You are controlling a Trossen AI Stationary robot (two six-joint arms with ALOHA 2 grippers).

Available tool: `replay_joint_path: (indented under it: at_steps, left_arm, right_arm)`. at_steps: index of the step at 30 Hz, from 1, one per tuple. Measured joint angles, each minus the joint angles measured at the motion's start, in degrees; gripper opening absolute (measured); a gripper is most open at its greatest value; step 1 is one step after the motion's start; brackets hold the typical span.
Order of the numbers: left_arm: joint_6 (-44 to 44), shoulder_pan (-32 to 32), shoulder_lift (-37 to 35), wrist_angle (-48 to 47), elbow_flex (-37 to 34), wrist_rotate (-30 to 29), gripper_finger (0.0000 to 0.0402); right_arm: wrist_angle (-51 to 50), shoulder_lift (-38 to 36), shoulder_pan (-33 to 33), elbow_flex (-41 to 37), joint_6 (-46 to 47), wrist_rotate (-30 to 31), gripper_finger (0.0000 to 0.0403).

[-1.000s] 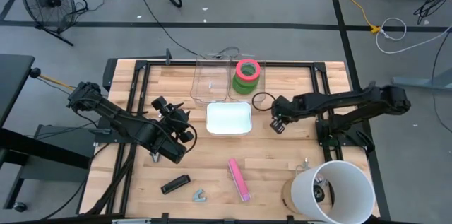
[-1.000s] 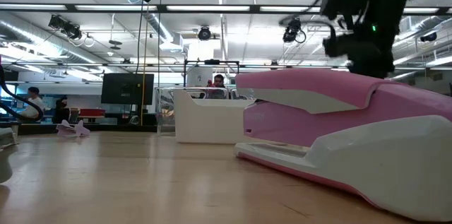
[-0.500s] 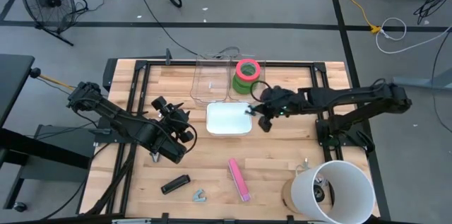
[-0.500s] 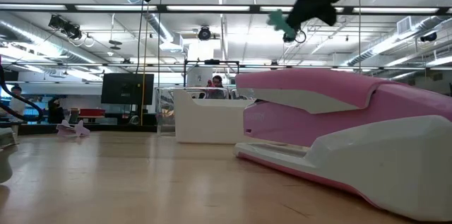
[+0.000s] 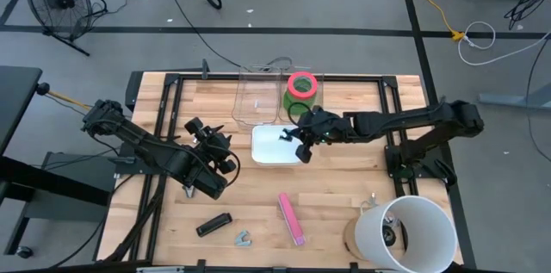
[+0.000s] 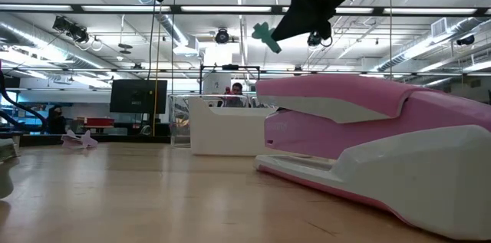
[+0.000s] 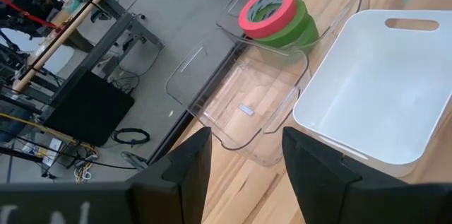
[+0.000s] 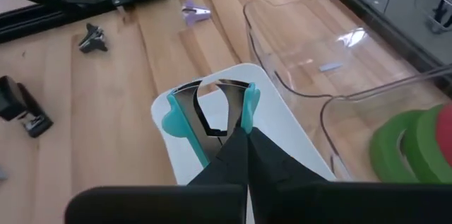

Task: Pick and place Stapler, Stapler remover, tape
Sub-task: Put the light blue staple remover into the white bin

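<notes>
Staple remover (image 8: 209, 114): teal, claw type, carried above the white bin (image 5: 277, 147); in the low view it hangs in the air under the dark arm (image 6: 266, 36).
Change, staple remover: a second ago the right gripper (image 5: 300, 139) was beside the bin's right edge, over bare table; now it is over the bin's right half, and the remover has come with it.
Change, elsewhere: left arm, pink stapler (image 5: 291, 218), black stapler (image 5: 213, 224) and grey staple remover (image 5: 244, 238) lie as before.
Writing: none readable on any item.
Right gripper, state: fingers pressed fully together, pinching the teal remover at its hinge end, claws pointing away from the wrist.
Left gripper (image 5: 213, 154): parked over the left half of the table, fingers (image 7: 185, 172) partly apart, nothing between them, touching nothing.
Tape (image 5: 300, 91): pink-red roll stacked on green rolls, at the far table edge, inside the right half of the clear container (image 5: 258, 96).
Clear container: at the far edge, touching or nearly touching the white bin's far side; a small pale item lies on its floor.
Pink stapler, position: flat on the near half of the table, well apart from the bin; it fills the right foreground of the low view.
Black stapler, grey remover: near the front edge, left of the pink stapler.
White bucket (image 5: 406, 232): front right corner.
</notes>
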Motion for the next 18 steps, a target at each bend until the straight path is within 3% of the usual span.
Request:
replay_joint_path:
  at_steps: [18]
  left_arm:
    - [0.09, 0.00, 0.00, -0.01, 0.00, 0.00, 0.0179]
  right_arm:
    - [3.75, 1.54, -1.14, 0.02, -3.82, 0.80, 0.0009]
